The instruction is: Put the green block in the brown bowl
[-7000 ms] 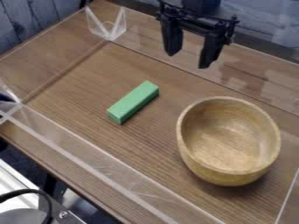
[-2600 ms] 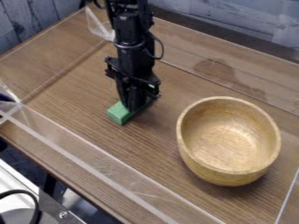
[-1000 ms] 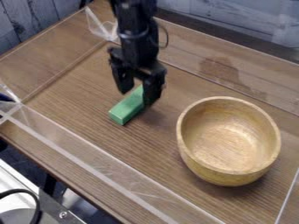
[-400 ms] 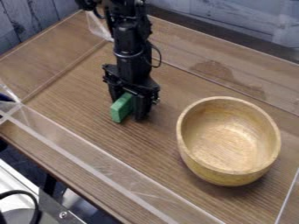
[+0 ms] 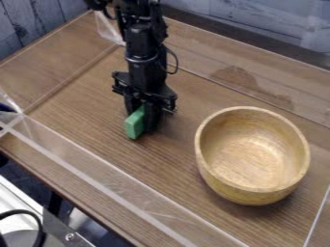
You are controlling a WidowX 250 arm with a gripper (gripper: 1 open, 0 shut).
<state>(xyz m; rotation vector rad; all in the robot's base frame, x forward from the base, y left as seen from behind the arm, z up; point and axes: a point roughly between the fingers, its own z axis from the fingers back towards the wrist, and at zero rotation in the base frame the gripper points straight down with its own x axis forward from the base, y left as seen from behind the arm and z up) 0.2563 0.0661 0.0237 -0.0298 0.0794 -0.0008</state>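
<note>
Green block (image 5: 134,123): lying on wooden table (image 5: 77,87), left of brown bowl (image 5: 253,154), apart from it. Gripper (image 5: 143,122): pointing down, jaws now narrowing onto block where a moment ago standing wide astride it. Clear wall (image 5: 77,159) running along near edge.

Green block and brown bowl
Green block (image 5: 134,123) flat on tabletop, left of round wooden brown bowl (image 5: 253,153), well apart; bowl upright.
</note>
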